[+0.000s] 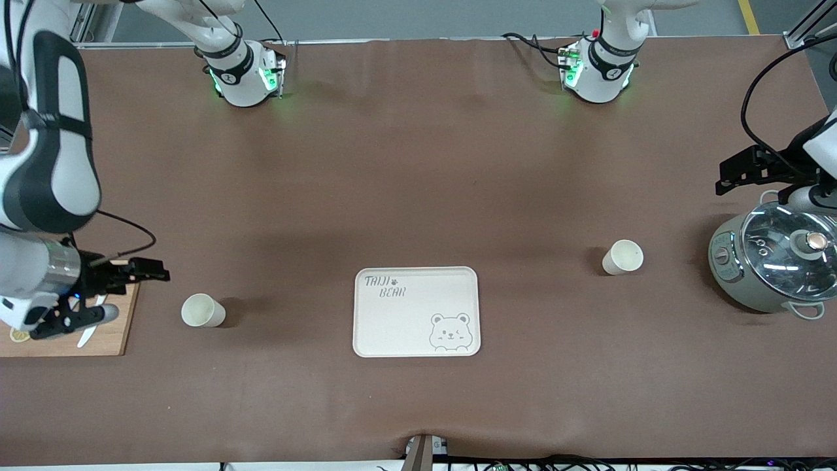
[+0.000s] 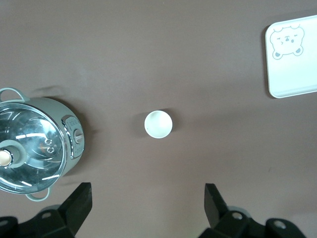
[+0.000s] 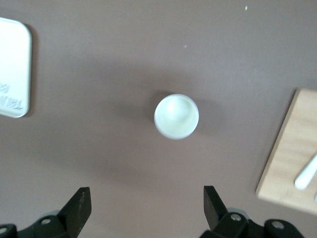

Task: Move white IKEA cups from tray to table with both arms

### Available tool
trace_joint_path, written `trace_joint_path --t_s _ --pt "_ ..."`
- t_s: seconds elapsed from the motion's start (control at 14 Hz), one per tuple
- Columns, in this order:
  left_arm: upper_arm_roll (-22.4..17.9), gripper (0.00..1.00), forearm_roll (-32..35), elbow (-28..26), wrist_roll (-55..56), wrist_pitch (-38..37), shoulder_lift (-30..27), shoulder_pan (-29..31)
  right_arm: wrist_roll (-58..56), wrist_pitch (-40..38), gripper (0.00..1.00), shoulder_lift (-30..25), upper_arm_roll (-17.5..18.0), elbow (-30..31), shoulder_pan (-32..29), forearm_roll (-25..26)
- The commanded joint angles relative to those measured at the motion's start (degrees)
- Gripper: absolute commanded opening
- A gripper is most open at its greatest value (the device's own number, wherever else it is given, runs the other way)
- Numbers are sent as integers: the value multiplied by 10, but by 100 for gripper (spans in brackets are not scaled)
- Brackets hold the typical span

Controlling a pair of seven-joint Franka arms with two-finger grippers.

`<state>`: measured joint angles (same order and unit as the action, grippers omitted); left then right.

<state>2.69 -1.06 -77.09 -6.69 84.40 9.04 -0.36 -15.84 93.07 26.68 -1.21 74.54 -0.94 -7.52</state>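
Starting nearest the front camera:

Tray: the bear-printed tray point(image 1: 416, 312) lies flat on the brown table point(image 1: 418, 163), midway between the two ends and nearest the front camera of the main things; nothing rests on it. A corner of it shows in each wrist view point(image 2: 292, 59) point(image 3: 14, 67).

Cutting board: a wooden cutting board point(image 1: 72, 330) lies at the right arm's end of the table, with a small white utensil point(image 1: 88, 330) on it.

Cup at the right arm's end: one white IKEA cup point(image 1: 203, 310) stands upright on the table between the board and the tray, apart from both and level with the tray. The right wrist view looks straight down into its round rim point(image 3: 176, 116).

Right gripper: the right gripper point(image 1: 98, 291) hangs over the cutting board, fingers point(image 3: 79, 208) spread wide and holding nothing, the cup clear of them.

Cup at the left arm's end: the other white IKEA cup point(image 1: 622, 256) stands upright, a little farther from the front camera than the tray, between the tray and the pot, touching neither point(image 2: 158, 124).

Pot: a grey electric pot point(image 1: 775, 265) with a glass lid sits at the left arm's end of the table.

Left gripper: the left gripper point(image 1: 752, 171) hangs over the table just beside the pot, fingers point(image 2: 79, 201) set wide apart and empty.

Arm bases: both bases stand along the table edge farthest from the front camera.
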Motion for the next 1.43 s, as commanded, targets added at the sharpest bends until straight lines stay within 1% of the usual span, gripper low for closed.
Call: trace_joint_path --t_s 0.0,0.21,0.29,0.5,0.57,0.64,0.71,0.86,1.0,1.14,1.36 --pt "6 100 -2 -34 -10 21 -14 2 58 -56 100 -70 1 21 10 3" --pt "10 100 17 -40 -12 22 -11 4 105 -123 100 -139 1 32 12 21" --pt "9 100 17 -40 -13 23 -10 3 109 -137 100 -169 2 47 12 30" --pt "8 100 29 -38 -14 30 -10 2 110 -125 100 -281 -1 153 5 35" --pt "8 100 32 -37 -10 34 -10 -1 114 -123 100 -310 -3 177 4 38" --pt "8 100 33 -36 -9 37 -9 -2 135 -128 100 -330 -3 185 -1 53" --pt "8 100 33 -36 -4 40 -9 -2 144 -137 100 -341 -3 185 -11 62" --pt "9 100 33 -34 -5 41 -10 -2 135 -148 100 -353 -3 186 -43 63" --pt "8 100 32 -33 -10 40 -11 2 115 -152 100 -356 -3 188 -49 63" --pt "8 100 29 -33 -10 40 -11 3 116 -149 100 -350 -3 182 -49 62" --pt "8 100 32 -33 -6 40 -10 -1 122 -138 100 -328 -2 154 -48 58"
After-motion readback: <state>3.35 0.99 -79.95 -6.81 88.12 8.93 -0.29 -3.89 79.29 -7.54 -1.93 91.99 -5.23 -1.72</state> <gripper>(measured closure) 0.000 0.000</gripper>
